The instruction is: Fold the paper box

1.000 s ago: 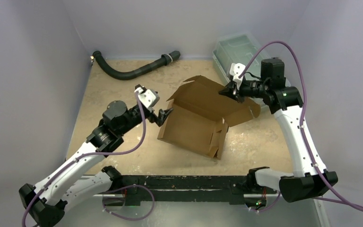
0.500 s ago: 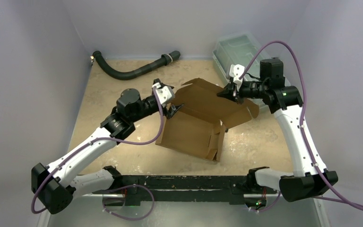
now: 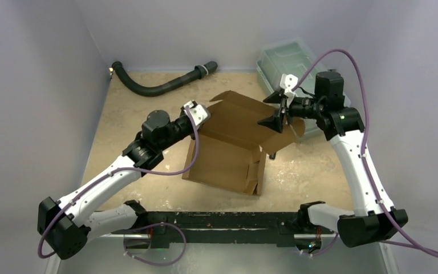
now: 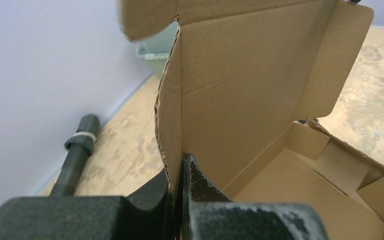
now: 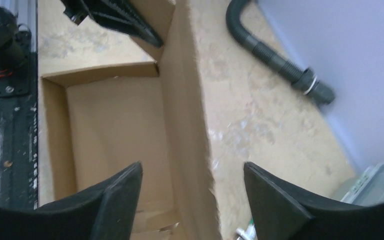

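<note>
The paper box (image 3: 225, 162) is brown cardboard lying open in the middle of the table, its lid panel (image 3: 245, 117) raised at the back. My left gripper (image 3: 203, 121) is shut on the lid's left edge. In the left wrist view the corrugated edge (image 4: 169, 125) runs down between the closed fingers of that gripper (image 4: 180, 172). My right gripper (image 3: 278, 110) is open at the lid's right side. In the right wrist view the panel's edge (image 5: 190, 100) stands between the spread fingers of the gripper (image 5: 192, 172), touching neither.
A black ribbed hose (image 3: 159, 85) lies along the back wall. A clear greenish plastic bin (image 3: 288, 60) stands at the back right, just behind the right arm. A black rail (image 3: 217, 220) runs along the near edge. Walls close in left, back and right.
The left arm reached right to the box and shut on the lid's left edge. The right gripper opened, letting go of the lid. The box shifted slightly left.
</note>
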